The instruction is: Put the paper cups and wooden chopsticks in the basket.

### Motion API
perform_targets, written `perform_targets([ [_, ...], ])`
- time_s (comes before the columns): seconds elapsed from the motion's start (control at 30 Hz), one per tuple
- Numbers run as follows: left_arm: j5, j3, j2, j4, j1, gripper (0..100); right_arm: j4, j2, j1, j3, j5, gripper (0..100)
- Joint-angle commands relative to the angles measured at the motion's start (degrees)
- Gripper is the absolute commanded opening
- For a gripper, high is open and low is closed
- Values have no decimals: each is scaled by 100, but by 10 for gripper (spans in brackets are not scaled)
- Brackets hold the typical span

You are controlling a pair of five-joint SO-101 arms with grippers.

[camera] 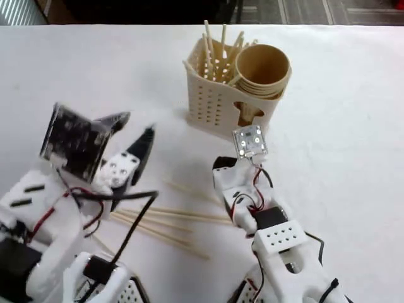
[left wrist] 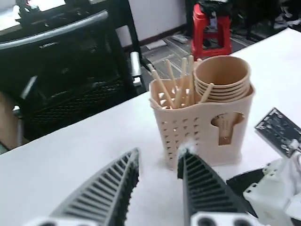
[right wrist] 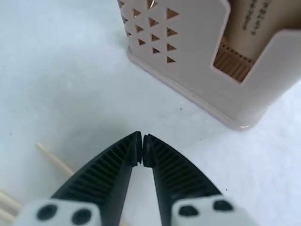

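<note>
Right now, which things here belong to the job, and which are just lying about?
Job:
basket
stack of paper cups in it
wooden chopsticks standing in it
loose wooden chopsticks on the table

Lying about:
black chair beyond the table
red stool beyond the table

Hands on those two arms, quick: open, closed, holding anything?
Left hand: open, holding nothing.
Right hand: closed, holding nothing.
</note>
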Motion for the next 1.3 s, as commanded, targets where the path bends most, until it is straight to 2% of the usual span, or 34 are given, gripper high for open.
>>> perform_targets([
  [0.0,-26,1160,-1033,-703,-673,149,303,-136,40,-237,53,17],
  [0.2,-26,2268,-1657,-853,-1508,150,2158,-101,-4,-1503,123,17],
  [0.3,-18,2602,-1684,-853,-1859,147,3108,-92,-233,-2145,607,18],
  [0.47,0,3068,-1684,-879,-2176,147,3978,-75,-1156,-2673,1099,28],
  [0.63,-9,3560,-1684,-923,-2202,146,4734,374,-2000,-3024,1152,158],
  [0.93,26,4202,-1684,-1530,-3099,146,4840,2695,-2589,-3930,1152,285],
  [1.07,26,4211,-1684,-1512,-3134,146,4840,3547,-2615,-4149,1152,339],
  [1.27,26,4211,-1684,-1486,-3134,146,4514,4286,-2765,-4220,1152,341],
])
